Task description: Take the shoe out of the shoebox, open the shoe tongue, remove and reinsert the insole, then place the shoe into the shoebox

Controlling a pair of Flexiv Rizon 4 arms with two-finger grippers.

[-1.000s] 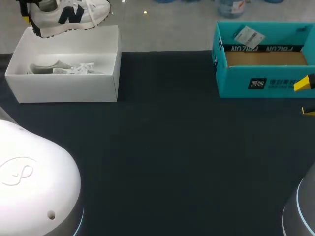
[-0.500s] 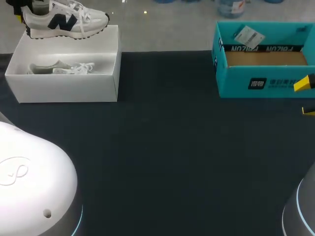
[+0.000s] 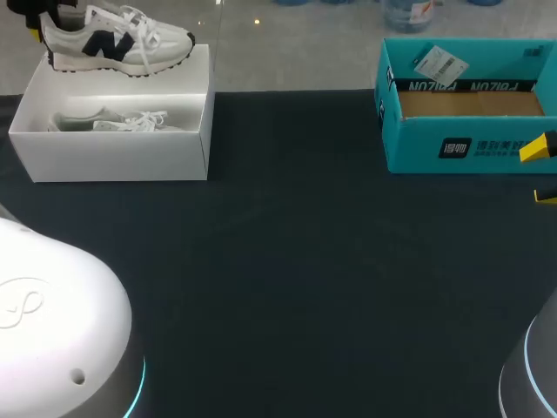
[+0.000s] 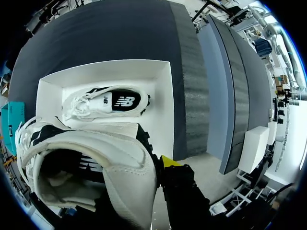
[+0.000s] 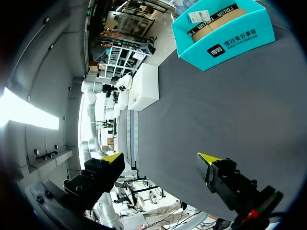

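Over the far edge of the white shoebox (image 3: 113,161), your left gripper (image 4: 160,167) clamps the heel of the shoe (image 3: 117,39) and holds it in the air, toe pointing toward the teal box (image 3: 470,144). A second shoe (image 3: 113,120) lies inside the white shoebox. Your right gripper (image 5: 160,158) hangs wide open, just beside the teal box.
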